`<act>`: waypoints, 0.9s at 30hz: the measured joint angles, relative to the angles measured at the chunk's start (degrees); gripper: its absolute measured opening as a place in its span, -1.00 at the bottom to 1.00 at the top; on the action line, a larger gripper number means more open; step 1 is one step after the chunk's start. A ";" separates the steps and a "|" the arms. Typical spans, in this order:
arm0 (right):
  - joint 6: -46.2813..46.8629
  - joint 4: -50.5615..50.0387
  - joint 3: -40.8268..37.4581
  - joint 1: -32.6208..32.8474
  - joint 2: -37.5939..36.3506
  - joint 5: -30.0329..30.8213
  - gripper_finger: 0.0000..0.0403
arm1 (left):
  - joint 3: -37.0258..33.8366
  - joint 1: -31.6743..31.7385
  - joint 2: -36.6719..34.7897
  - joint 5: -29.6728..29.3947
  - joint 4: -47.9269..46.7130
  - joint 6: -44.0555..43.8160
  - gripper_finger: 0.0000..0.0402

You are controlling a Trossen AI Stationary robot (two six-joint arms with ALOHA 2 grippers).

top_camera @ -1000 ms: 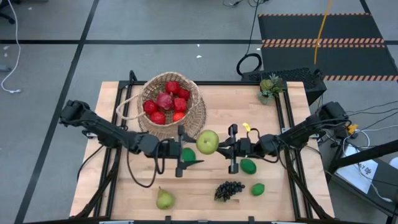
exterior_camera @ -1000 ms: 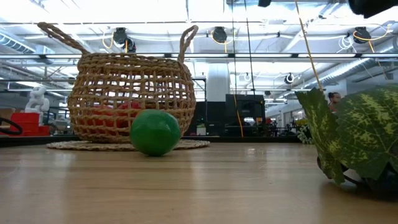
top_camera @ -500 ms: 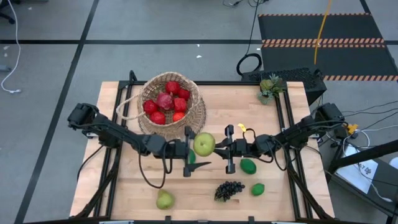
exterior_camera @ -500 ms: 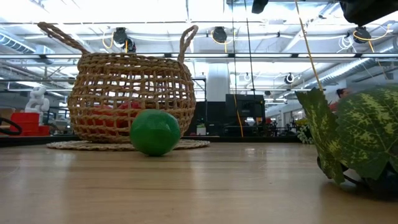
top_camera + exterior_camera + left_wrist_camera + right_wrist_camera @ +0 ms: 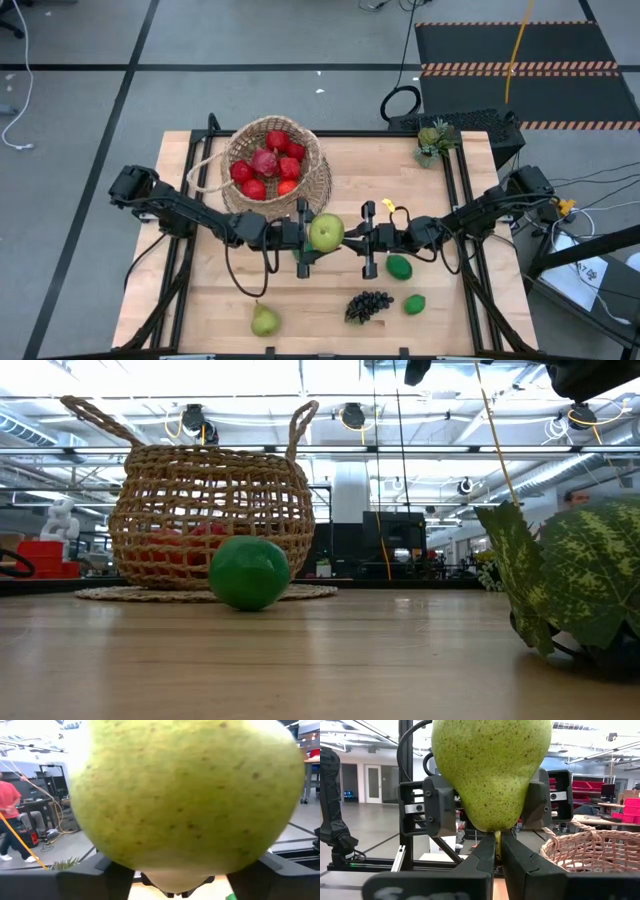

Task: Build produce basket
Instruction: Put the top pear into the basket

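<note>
A yellow-green pear [image 5: 326, 232] hangs in the air just near of the basket, between my two grippers. My right gripper [image 5: 352, 238] is shut on its stem. My left gripper [image 5: 308, 238] comes from the table's left, one finger on each side of the pear's wide body. The round wicker basket [image 5: 275, 170], also in the low view [image 5: 210, 510], holds several red fruits. A green lime [image 5: 248, 572] rests on the table in front of the basket. A second pear [image 5: 264, 320], a grape bunch [image 5: 368, 305] and two limes [image 5: 399, 267] [image 5: 414, 304] lie nearer. My left gripper has the pear's wide body [image 5: 470, 795] between its two fingers [image 5: 442, 805], level, from the table's left. The pear is clear of the table. My right gripper pinches the pear's thin stem [image 5: 496, 836] between its fingertips, level, from the table's right; the pear's wide end points away from it.
A small green potted plant [image 5: 435, 140] stands at the far right corner. A small yellow piece [image 5: 393, 205] lies near the right arm. Bare wood shows along the table's near-left part [image 5: 190, 300]. A large grape leaf [image 5: 580, 580] fills the low view's right.
My left gripper has moved toward the table's right, up to the pear, and its fingers now flank the fruit. My right gripper, with the pear by its stem, has shifted a little toward the left. The things on the table have stayed where they were.
</note>
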 joint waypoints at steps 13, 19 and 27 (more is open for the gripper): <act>0.00 0.00 0.02 0.00 0.00 0.02 -0.93 | 0.00 0.02 -0.01 0.61 -0.86 0.59 0.06; -0.02 0.02 0.02 0.00 0.00 0.25 -0.89 | 0.00 0.00 -0.01 0.66 -0.93 0.57 0.01; -0.17 -0.10 0.02 0.11 -0.04 0.32 -0.50 | 0.00 -0.02 -0.01 1.05 -1.04 0.39 0.05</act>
